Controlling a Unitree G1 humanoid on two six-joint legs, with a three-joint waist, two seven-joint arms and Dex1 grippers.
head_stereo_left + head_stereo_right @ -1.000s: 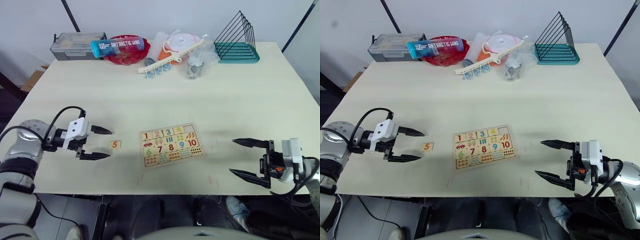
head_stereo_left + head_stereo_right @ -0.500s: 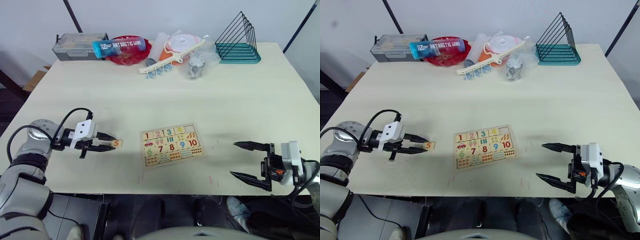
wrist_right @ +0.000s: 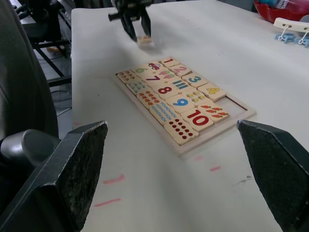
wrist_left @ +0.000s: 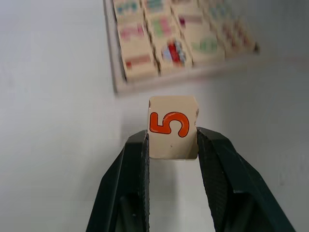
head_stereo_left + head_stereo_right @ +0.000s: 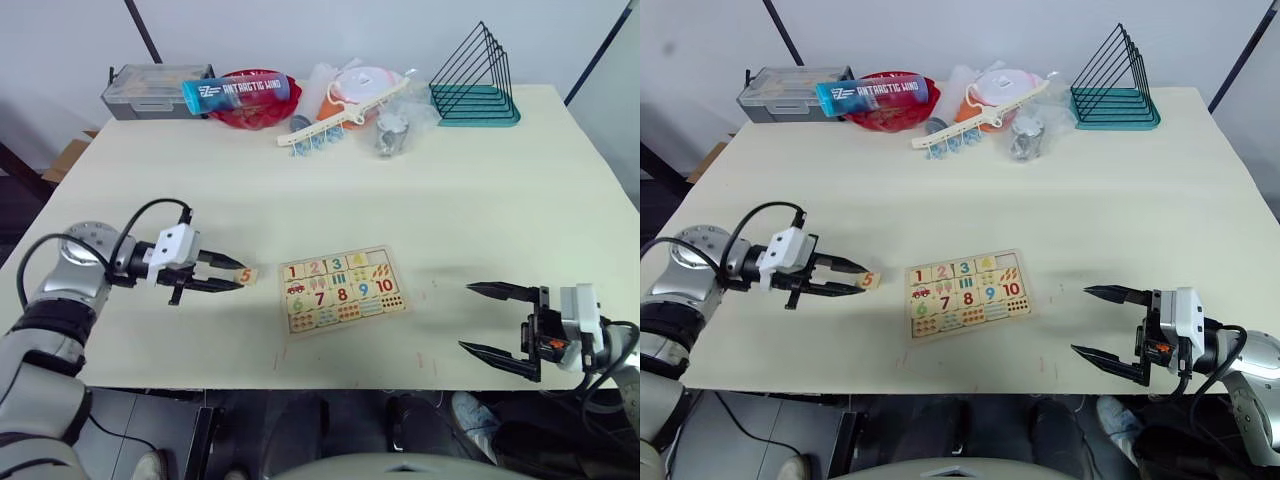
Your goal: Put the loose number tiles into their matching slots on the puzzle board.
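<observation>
The puzzle board (image 5: 343,290) lies flat near the table's front middle. Tiles 1 to 4 sit in its top row, and the slot (image 3: 232,100) beside the 4 is bare. My left gripper (image 5: 240,277) is shut on the loose number tile (image 4: 173,126), which bears an orange 5. The tile is held low over the table, a short way left of the board (image 4: 178,43). My right gripper (image 5: 466,317) stands open near the front right edge, well right of the board, with nothing between its fingers.
Along the far edge stand a grey box (image 5: 150,90), a red bowl (image 5: 250,108) with a blue bottle (image 5: 235,92) across it, a white clip rack (image 5: 320,128), plastic bags (image 5: 385,125) and a teal wire rack (image 5: 478,85).
My left gripper closed on the 5 tile and carried it to the right, closer to the board. The right gripper stayed open in place.
</observation>
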